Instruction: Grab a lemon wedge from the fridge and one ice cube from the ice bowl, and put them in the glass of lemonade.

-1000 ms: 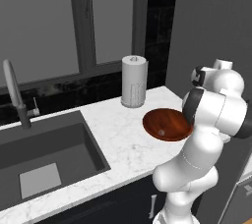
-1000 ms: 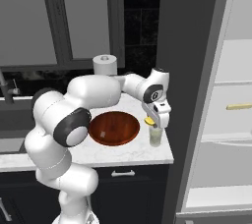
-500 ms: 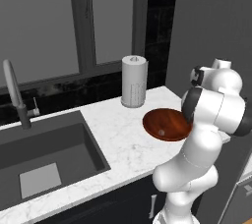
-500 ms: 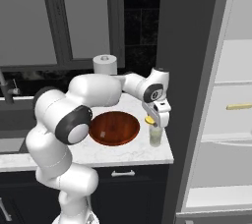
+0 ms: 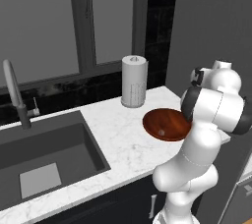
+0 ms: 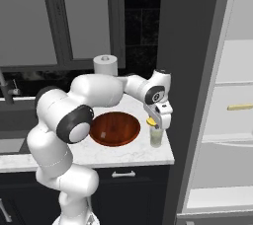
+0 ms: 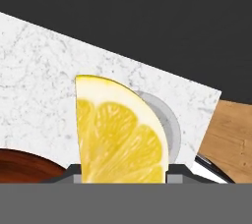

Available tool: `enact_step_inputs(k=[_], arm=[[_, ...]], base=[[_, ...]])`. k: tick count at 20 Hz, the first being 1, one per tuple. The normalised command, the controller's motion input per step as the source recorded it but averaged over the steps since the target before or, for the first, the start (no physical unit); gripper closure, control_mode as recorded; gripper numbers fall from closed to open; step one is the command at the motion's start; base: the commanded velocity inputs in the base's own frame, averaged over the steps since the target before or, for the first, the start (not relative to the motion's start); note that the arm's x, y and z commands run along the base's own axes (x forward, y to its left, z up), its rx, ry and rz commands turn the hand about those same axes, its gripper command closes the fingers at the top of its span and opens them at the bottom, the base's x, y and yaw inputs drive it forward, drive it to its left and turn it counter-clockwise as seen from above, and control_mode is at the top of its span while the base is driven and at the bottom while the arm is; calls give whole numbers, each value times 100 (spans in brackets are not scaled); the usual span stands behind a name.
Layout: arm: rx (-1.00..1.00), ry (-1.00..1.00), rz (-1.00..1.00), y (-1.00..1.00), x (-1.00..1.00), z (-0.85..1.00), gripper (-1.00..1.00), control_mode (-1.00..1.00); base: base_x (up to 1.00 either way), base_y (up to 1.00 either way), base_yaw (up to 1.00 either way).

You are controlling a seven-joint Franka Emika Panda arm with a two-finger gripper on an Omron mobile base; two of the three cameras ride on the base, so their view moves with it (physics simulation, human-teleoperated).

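The jaws (image 6: 157,120) are pinching the lemon wedge (image 6: 151,121), holding it right above the glass of lemonade (image 6: 156,136). The glass is standing on the marble desk (image 6: 128,153) near its corner, just beside the ice bowl (image 6: 114,128) at the bowl's three o'clock. From the hand, the wedge (image 7: 120,134) is covering most of the glass rim (image 7: 165,120). The paper-towel roll (image 5: 134,81) is standing at the bowl's eleven o'clock, and the fridge (image 6: 227,120) is hanging open.
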Motion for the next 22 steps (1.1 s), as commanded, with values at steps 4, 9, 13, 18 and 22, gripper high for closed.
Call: enact_step_inputs(k=[4,9,13,18,22], arm=[[0,0,0,-1,0,-17,100,-100],[0,0,0,-1,0,-15,100,-100],[0,0,0,0,0,0,100,-100],[0,0,0,0,-5,4,100,-100],[0,0,0,0,-1,20,100,-100]], base=[[0,0,0],[0,0,0],[0,0,0],[0,0,0],[0,0,0]])
